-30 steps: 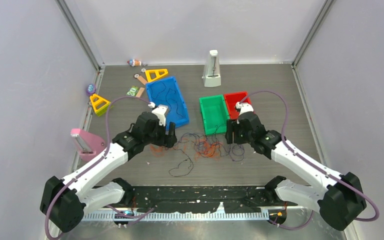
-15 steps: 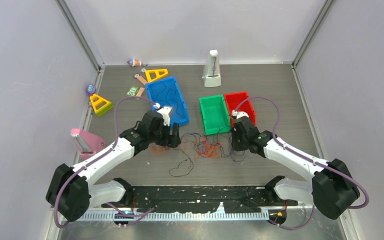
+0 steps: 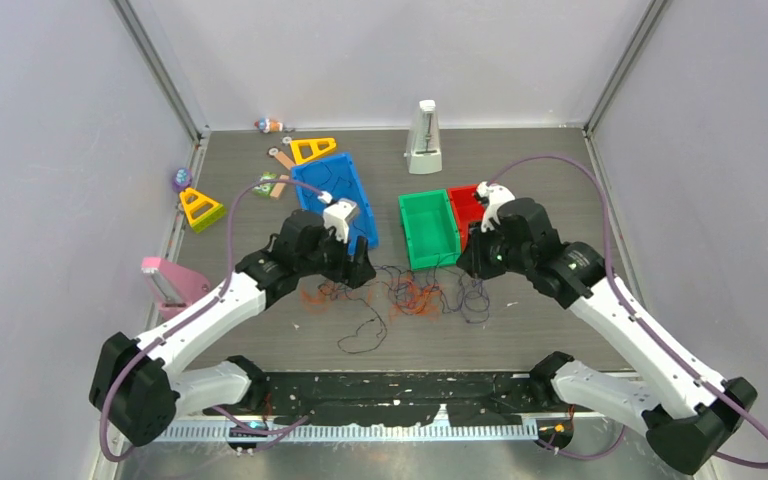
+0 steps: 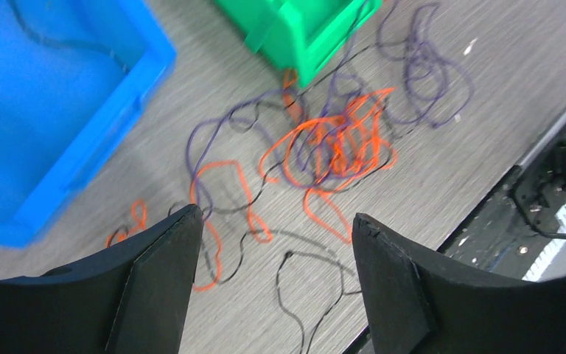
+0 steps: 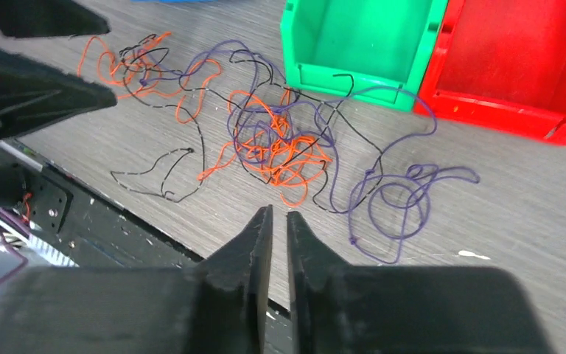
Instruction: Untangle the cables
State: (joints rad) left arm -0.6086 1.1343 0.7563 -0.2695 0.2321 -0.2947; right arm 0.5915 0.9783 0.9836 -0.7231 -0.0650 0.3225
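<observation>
The cables [image 3: 415, 295] lie as a knot of thin orange, purple and black strands on the table in front of the green bin. In the right wrist view the orange knot [image 5: 280, 151] sits at centre, a purple loop [image 5: 398, 199] to its right and a black strand [image 5: 162, 177] to its left. My left gripper [image 3: 360, 270] hovers at the knot's left edge, open, with loose orange and black strands [image 4: 221, 221] lying under it and nothing between the fingers [image 4: 276, 221]. My right gripper [image 3: 470, 262] is above the knot's right side, shut [image 5: 278, 214], with no strand visible in it.
A blue bin [image 3: 335, 195] with black strands inside, a green bin [image 3: 428, 228] and a red bin [image 3: 475, 205] stand behind the knot. A white metronome [image 3: 424, 140], yellow triangles [image 3: 200, 208], and a pink object [image 3: 170, 285] sit further off. The black front strip [image 3: 390, 395] borders the table.
My right gripper has shut and risen, its arm swinging up and right. The left gripper has slid right toward the knot, staying open.
</observation>
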